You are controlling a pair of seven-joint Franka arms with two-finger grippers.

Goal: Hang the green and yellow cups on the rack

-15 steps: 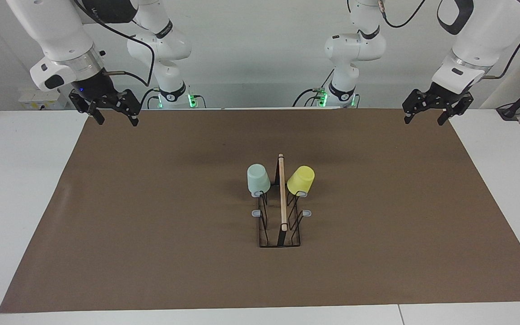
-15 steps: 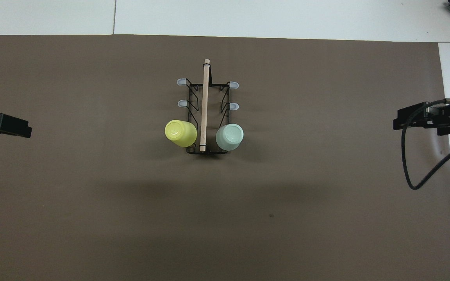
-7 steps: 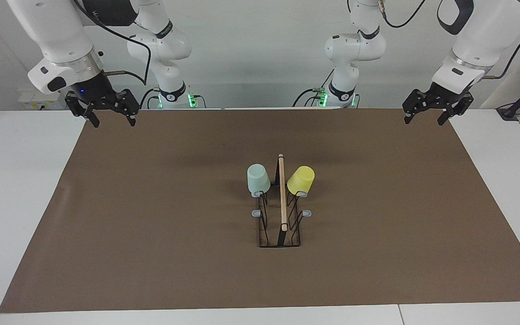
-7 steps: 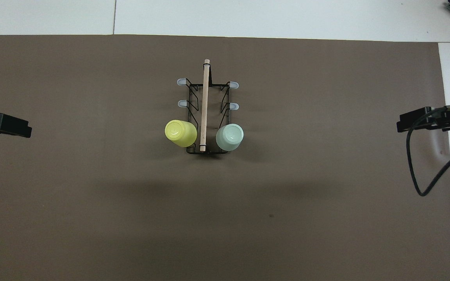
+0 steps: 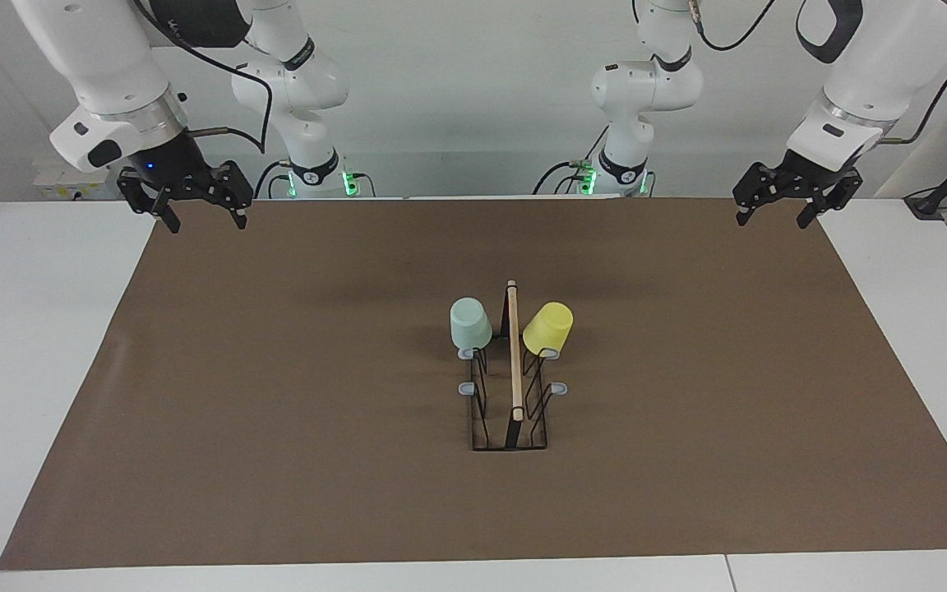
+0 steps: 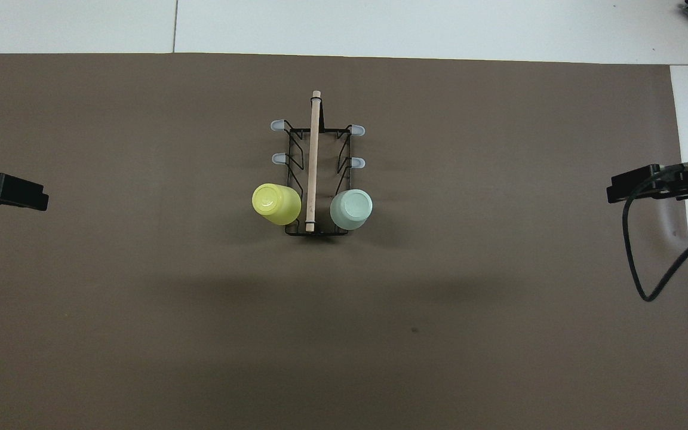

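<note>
We see the rack [image 5: 510, 386] standing mid-mat [image 5: 276, 395], well clear of every edge. The green cup [image 5: 470, 326] and yellow cup [image 5: 547, 328] hang mouth-down on its pegs nearest the robots, either side of the wooden rod. Our left gripper [image 5: 773, 215] and right gripper [image 5: 204, 219] hover open over the mat's left and right sides.

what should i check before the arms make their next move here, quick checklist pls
1. green cup upside down on a rack peg at the end nearer the robots: ok
2. yellow cup upside down on the peg across the rod, tilted outward: ok
3. Rack upright on the brown mat: ok
4. left gripper open, empty, over the mat's side: ok
5. right gripper open, empty, over the mat's other side: ok
6. How firmly the cups are seated: cannot tell
</note>
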